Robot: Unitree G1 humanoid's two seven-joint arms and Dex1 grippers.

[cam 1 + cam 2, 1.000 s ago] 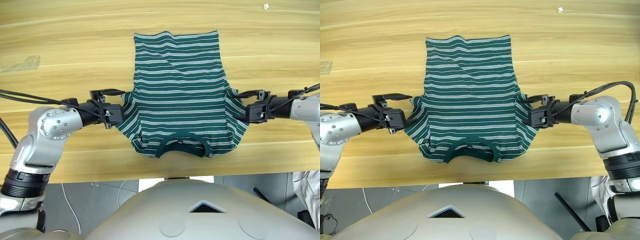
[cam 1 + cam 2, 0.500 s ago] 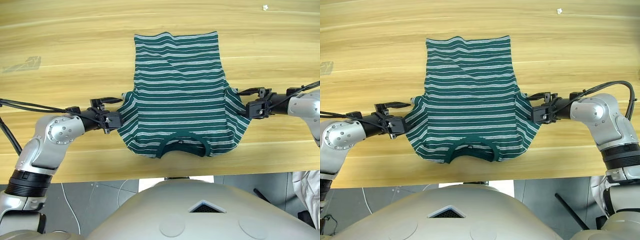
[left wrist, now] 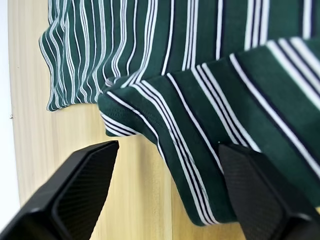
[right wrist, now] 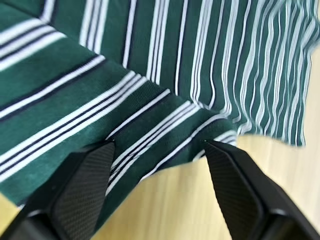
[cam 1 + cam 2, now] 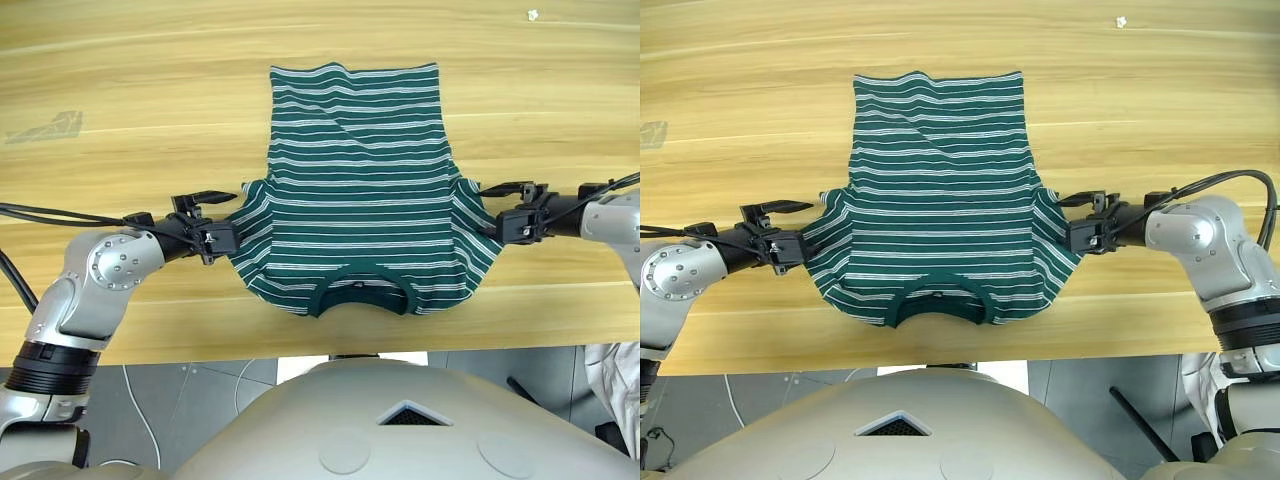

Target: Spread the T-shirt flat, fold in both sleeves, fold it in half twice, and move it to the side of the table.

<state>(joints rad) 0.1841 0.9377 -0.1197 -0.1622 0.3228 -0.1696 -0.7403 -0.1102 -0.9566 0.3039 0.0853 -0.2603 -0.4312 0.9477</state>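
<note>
A dark green T-shirt (image 5: 358,190) with white stripes lies on the wooden table (image 5: 140,110), collar (image 5: 360,287) nearest me and hem at the far end. My left gripper (image 5: 222,222) stands open at the left sleeve (image 3: 200,135), whose hem lies between its fingers (image 3: 80,190). On the other side, my right gripper (image 5: 505,208) is open too, with the right sleeve (image 4: 125,115) between its fingers (image 4: 235,190). Both sleeves stick out only a little from the body. The part near the far hem shows a diagonal crease.
The table's near edge (image 5: 200,352) runs just below the collar. Bare wood stretches to the left and right of the shirt and beyond its hem. A small white scrap (image 5: 532,14) lies at the far right.
Both grippers have shifted slightly outward, the left one also a little nearer to me. The shirt's shoulder part has widened, and its near left corner has slid left.
</note>
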